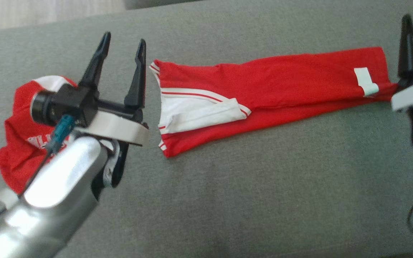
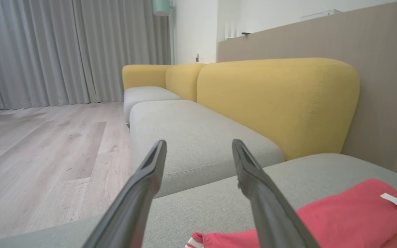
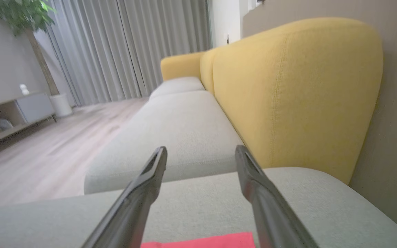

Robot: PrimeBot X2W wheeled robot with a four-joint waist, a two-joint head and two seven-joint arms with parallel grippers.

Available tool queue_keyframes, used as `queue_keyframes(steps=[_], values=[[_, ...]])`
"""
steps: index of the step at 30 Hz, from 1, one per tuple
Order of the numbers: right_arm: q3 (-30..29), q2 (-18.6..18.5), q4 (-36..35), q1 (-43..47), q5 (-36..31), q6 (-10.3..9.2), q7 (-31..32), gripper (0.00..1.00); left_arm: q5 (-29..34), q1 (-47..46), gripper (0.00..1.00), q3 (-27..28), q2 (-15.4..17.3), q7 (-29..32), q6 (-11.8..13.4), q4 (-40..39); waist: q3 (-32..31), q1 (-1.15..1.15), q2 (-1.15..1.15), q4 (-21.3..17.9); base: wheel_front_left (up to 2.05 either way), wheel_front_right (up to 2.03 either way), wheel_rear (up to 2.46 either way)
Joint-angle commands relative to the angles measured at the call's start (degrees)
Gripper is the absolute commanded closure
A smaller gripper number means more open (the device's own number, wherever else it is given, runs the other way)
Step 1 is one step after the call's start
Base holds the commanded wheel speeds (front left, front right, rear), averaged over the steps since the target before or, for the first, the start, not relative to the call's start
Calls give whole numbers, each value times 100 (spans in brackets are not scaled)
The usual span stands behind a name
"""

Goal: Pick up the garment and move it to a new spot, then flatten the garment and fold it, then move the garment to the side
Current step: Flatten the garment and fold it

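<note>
Head looks down; low wrists share sofa [image 2: 277, 103], garment [image 2: 350, 213].

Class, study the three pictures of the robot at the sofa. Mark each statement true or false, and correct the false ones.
1. The red garment lies laid out long on the grey seat cushion. True.
2. The left gripper has its jaws shut on the garment. False: the left gripper's jaws stand open and hold nothing.
3. A white tag shows near the garment's right end in the head view. True.
4. The sofa's backrest is blue. False: the backrest is yellow.
5. The right gripper is open. True.
</note>
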Motion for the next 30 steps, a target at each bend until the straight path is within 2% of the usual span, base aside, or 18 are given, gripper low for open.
queue_keyframes(steps=[1, 4, 6, 7, 10, 13, 18, 22, 25, 30], values=[[-87, 129, -390, 277, -142, -4, -166, 0, 147, 44, 0, 469, 57, -59, 76, -198, -119, 1, 0, 117, 0, 0, 0], [-275, 524, -876, 877, -554, -4, -341, 0, 527, 558, 0, 1038, -206, -65, 74, -489, -187, 1, 0, 207, 0, 0, 0], [-395, 822, -1154, 1253, -828, -4, -417, 0, 794, 968, 0, 1320, -355, -66, -27, -582, -227, 1, 0, 244, 0, 0, 0], [-395, 822, -1154, 1253, -828, -4, -417, 0, 794, 968, 0, 1320, -355, -66, -27, -582, -227, 1, 0, 244, 0, 0, 0], [-584, 1292, -1445, 1758, -1121, -4, -488, 0, 1076, 1571, 0, 1683, -618, -67, -210, -547, -293, 1, 0, 282, 0, 0, 0], [-690, 1562, -1614, 2166, -1314, -4, -533, 0, 1349, 2110, 0, 2059, -913, -68, -367, -469, -356, 1, 0, 294, 0, 0, 0], [-814, 1691, -1735, 2509, -1355, -4, -575, 0, 1686, 2634, 0, 2567, -1346, -68, -766, -294, -345, 1, 0, 307, 0, 0, 0], [-864, 1701, -1741, 2466, -1376, -4, -487, 0, 2018, 2586, 0, 2812, -1515, -68, -1069, -164, -214, 1, 0, 346, 0, 0, 0], [-989, 1703, -1649, 2261, -1549, -4, -225, 0, 2147, 2497, 0, 2840, -1576, -68, -1295, 64, -80, 1, 0, 356, 0, 0, 0], [-1412, 1698, -1394, 1630, -1972, -4, 255, 0, 2334, 2266, 0, 2907, -1690, -68, -1496, 211, 223, 1, 0, 399, 0, 0, 0]])
